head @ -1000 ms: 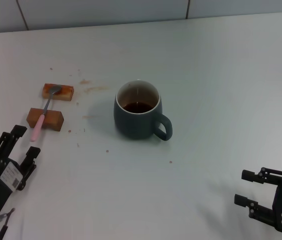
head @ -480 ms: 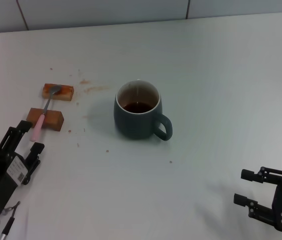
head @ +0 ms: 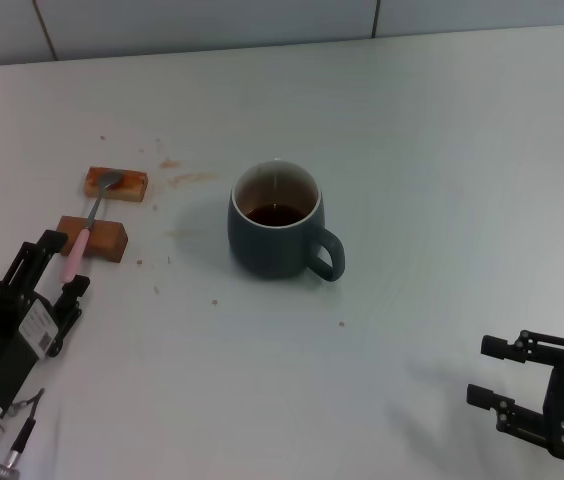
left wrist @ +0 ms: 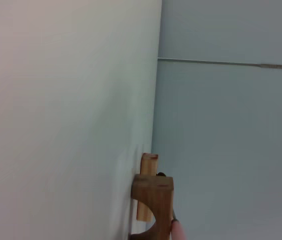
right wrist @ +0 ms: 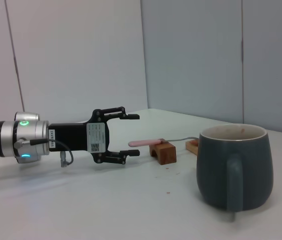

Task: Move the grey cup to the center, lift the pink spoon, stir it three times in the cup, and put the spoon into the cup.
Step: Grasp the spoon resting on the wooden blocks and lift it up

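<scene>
The pink spoon [head: 88, 226] lies propped across two brown wooden blocks [head: 92, 239] on the left side of the white table [head: 432, 170], its long axis running from the near block to the far one. The grey metal bowl rests on the far block and the pink handle tip juts out past the near block, toward the robot. The left gripper [head: 55, 265] hovers with its fingertips on either side of that handle tip, fingers spread apart and holding nothing; the right wrist view shows its two fingers [right wrist: 116, 114] wide open, lined up with the handle end. The grey cup [head: 275, 221] stands upright near the middle of the table, well apart from the spoon, handle turned toward the robot's right, with dark brown liquid low inside. The right gripper [head: 494, 374] sits low at the near right, open and empty.
</scene>
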Controlling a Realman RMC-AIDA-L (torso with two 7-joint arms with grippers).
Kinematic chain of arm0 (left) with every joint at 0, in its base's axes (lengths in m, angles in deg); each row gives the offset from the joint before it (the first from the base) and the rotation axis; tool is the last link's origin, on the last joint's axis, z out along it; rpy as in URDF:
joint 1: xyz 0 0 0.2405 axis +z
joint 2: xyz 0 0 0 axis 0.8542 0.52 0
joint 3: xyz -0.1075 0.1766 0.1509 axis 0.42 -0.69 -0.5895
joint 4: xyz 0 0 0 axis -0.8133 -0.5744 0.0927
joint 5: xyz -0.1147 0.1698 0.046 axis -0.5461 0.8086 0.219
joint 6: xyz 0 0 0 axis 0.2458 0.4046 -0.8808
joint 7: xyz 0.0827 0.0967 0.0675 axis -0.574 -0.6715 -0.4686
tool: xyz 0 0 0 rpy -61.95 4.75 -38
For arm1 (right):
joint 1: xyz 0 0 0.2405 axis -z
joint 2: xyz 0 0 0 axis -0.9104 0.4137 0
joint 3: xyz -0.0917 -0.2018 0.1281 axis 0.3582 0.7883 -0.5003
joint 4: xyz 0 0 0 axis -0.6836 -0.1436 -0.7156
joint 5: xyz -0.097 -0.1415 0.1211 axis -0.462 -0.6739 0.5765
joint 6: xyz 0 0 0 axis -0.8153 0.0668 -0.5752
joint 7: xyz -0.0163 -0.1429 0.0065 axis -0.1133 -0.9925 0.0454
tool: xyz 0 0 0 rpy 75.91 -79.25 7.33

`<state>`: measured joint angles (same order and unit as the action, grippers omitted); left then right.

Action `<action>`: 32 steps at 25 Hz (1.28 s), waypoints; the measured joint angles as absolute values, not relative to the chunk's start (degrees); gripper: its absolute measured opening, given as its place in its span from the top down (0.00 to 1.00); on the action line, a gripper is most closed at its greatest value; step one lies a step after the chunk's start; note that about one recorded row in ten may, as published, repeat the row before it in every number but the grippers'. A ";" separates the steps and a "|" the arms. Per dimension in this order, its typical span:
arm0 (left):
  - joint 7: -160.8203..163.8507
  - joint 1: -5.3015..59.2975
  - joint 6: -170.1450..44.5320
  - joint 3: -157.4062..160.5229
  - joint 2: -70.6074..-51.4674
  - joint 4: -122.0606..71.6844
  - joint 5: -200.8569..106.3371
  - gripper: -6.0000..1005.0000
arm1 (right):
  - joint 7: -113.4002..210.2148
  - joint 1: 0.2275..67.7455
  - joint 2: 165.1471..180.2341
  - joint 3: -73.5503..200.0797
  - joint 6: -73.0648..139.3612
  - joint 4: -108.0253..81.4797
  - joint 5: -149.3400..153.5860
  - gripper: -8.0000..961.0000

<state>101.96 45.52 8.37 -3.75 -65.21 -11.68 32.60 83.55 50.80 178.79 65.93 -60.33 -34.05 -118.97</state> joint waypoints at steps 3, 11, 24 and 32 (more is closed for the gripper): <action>101.61 45.02 7.87 -3.46 -65.21 -11.62 32.60 0.26 | 83.98 50.63 178.73 65.93 -60.33 -34.05 -118.97 0.43; 101.57 43.92 6.23 -2.52 -65.21 -11.47 32.60 0.26 | 84.34 50.21 178.71 65.93 -60.32 -34.05 -118.96 0.43; 101.72 42.42 4.05 -1.30 -65.21 -11.12 32.58 0.27 | 85.15 49.56 178.72 65.93 -60.32 -34.10 -118.64 0.43; 102.18 42.03 2.20 -0.43 -65.21 -10.62 32.58 0.27 | 85.38 49.15 178.65 65.82 -60.32 -34.23 -118.60 0.43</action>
